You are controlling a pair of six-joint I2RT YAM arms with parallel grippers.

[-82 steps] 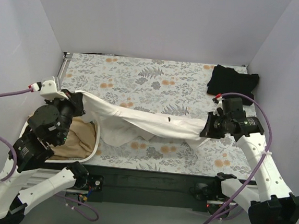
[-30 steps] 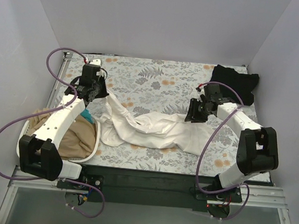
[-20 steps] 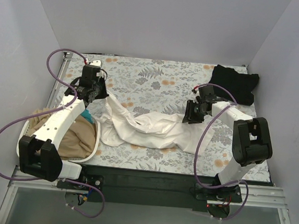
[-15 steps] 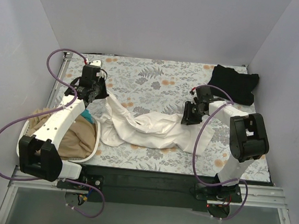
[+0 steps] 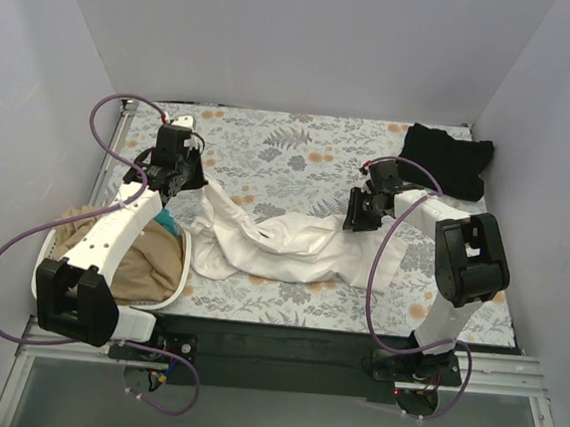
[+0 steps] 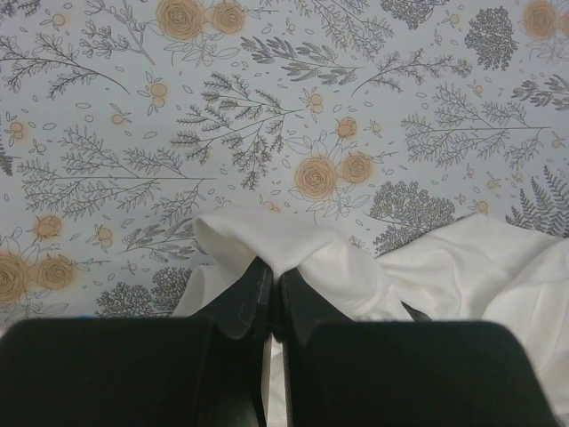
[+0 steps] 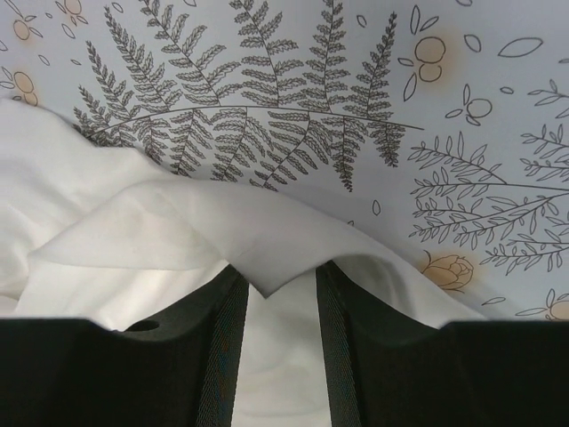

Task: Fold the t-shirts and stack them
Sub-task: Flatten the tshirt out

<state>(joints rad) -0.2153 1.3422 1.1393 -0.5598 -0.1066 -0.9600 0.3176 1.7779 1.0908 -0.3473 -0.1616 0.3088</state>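
Observation:
The white t-shirt (image 5: 283,238) lies rumpled in a long band across the flowered table. My left gripper (image 5: 190,179) is at its left end, shut on a pinched fold of white cloth (image 6: 267,245); the cloth keeps its jaws (image 6: 271,269) slightly apart. My right gripper (image 5: 354,218) is low at the shirt's right end. Its fingers (image 7: 222,329) stand apart, and a corner of the white t-shirt (image 7: 204,231) drapes over and between the tips (image 7: 283,276). The black t-shirt (image 5: 446,158) lies bunched at the back right. The tan t-shirt (image 5: 146,261) sits in the basket at the left.
The white laundry basket (image 5: 187,265) stands at the table's front left, with a teal scrap (image 5: 168,221) at its far rim. Grey walls close in the left, back and right. Purple cables loop off both arms.
The white t-shirt, earlier stretched in the air between both grippers, now rests on the table. In the last second the right gripper crept left and back and its jaws narrowed slightly; the left stayed put.

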